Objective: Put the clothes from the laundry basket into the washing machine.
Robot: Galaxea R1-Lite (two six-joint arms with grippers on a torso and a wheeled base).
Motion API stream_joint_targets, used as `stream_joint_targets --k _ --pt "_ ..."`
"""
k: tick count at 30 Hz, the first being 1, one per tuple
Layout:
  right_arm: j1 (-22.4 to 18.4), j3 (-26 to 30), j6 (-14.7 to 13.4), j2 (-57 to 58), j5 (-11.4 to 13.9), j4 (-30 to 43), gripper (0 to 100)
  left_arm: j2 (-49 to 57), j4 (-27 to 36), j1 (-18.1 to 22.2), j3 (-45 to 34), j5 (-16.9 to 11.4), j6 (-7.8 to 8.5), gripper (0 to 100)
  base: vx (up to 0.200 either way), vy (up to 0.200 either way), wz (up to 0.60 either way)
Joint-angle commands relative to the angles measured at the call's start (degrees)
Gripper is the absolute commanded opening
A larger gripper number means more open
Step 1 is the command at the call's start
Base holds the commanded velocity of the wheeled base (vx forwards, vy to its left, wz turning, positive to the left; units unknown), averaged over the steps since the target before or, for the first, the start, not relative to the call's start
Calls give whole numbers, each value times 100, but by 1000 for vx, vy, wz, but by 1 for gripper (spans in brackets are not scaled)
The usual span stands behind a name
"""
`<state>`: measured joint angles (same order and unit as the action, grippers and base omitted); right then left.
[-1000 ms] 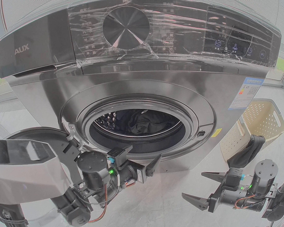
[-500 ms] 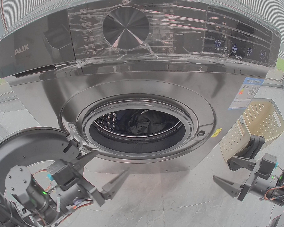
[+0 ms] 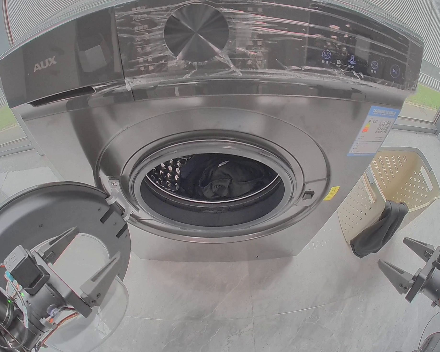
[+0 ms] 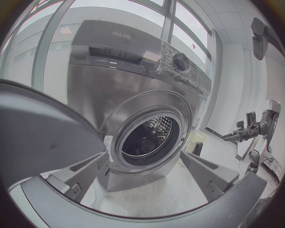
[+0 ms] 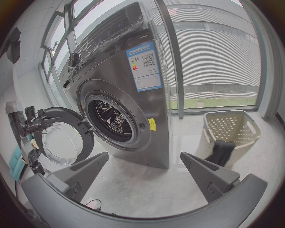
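Note:
The washing machine [image 3: 218, 112] stands with its round door [image 3: 53, 213] swung open to the left. Dark clothes [image 3: 220, 179] lie inside the drum. A beige laundry basket [image 3: 407, 177] sits on the floor to the machine's right, and a dark garment [image 3: 380, 228] hangs over its near rim. My left gripper [image 3: 98, 243] is low at the left, in front of the open door, open and empty. My right gripper [image 3: 392, 251] is low at the right, just below the hanging garment, open and empty. In the right wrist view the basket [image 5: 234, 124] and garment [image 5: 221, 153] lie beyond the open fingers.
Grey tiled floor [image 3: 243, 298] spreads in front of the machine between the two arms. The door's glass bowl [image 5: 59, 145] juts out toward the left arm. Large windows [image 5: 219, 53] stand behind the machine and basket.
Both arms have pulled back from the machine: the left gripper went up and left, away from the drum opening, and the right gripper moved right. Both stayed open. The head view shifted slightly.

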<state>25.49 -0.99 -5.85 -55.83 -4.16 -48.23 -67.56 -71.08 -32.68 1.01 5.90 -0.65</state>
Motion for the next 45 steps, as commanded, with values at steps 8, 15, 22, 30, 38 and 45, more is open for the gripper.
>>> stream_joint_targets --k 8,15,22,30,38,45 --pt "-1512 46 321 3843 73 2898 100 3715 3118 1062 -84 -10 73 100 -200 0 0" --pt "-1732 37 339 5030 38 4190 100 5051 4551 1572 92 -159 -155 100 -200 0 0" --pt "-1749 99 339 5021 -384 4410 100 5991 5948 2372 -101 -370 -190 100 0 0 0" --pt "-1890 99 330 5021 -657 4392 100 6695 6704 3321 -101 -652 -173 100 0 0 0" --pt "-2628 99 743 5495 -375 4427 100 6703 6836 3295 -101 -168 -243 100 0 0 0" --pt "-2540 99 374 5531 -200 4559 100 6730 6871 3277 -101 -212 -287 100 0 0 0"
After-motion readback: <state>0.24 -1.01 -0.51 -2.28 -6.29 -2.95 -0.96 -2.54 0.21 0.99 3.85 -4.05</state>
